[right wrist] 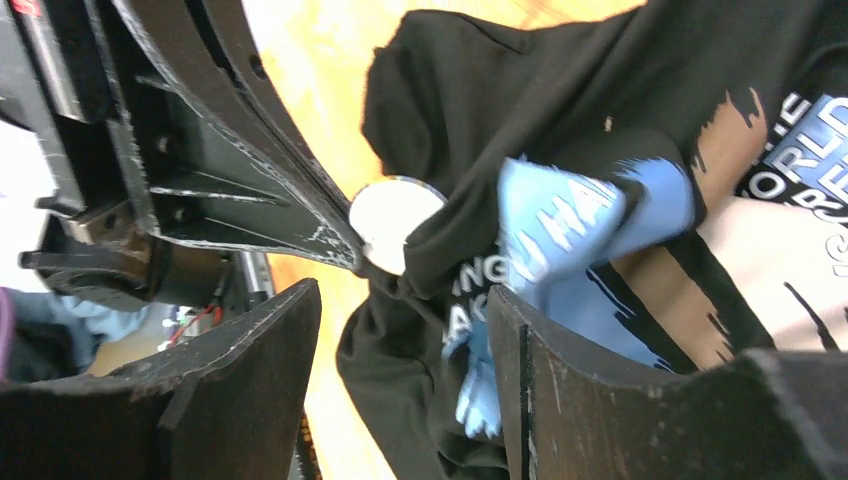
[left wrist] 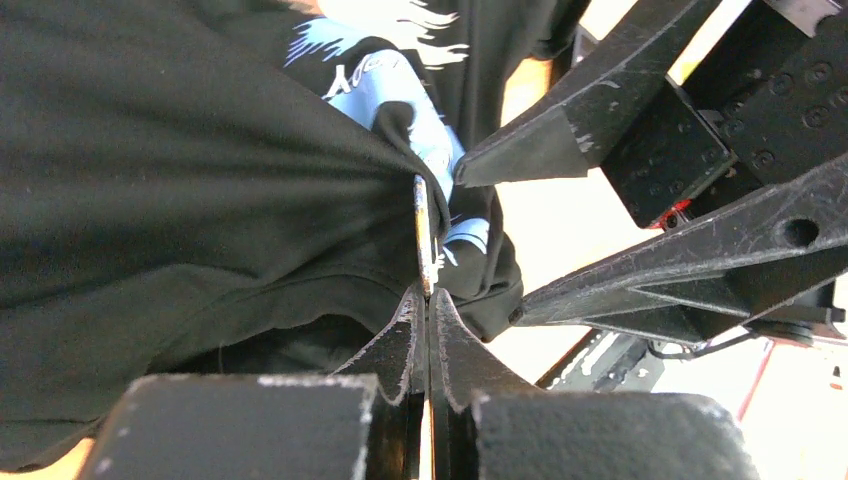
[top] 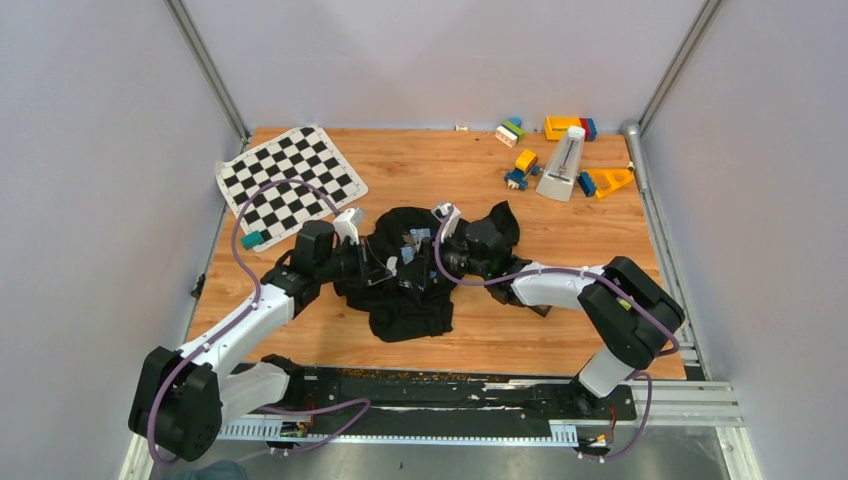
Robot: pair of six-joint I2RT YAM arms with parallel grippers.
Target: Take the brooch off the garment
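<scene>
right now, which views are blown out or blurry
Top external: even light, sharp. Left wrist: wooden table washed out to white, dark cloth still readable. Right wrist: same table glaring, small round white brooch disc bright, no surface detail.

Tight squeeze at the middle of the desk: left hand and right hand tip to tip over the bunched garment. Open wood near right; chequered mat far left, toy blocks far right.

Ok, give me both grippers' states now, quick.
Left gripper: fingers closed on the brooch.
Right gripper: fingers open, a fold of the garment between them.
</scene>
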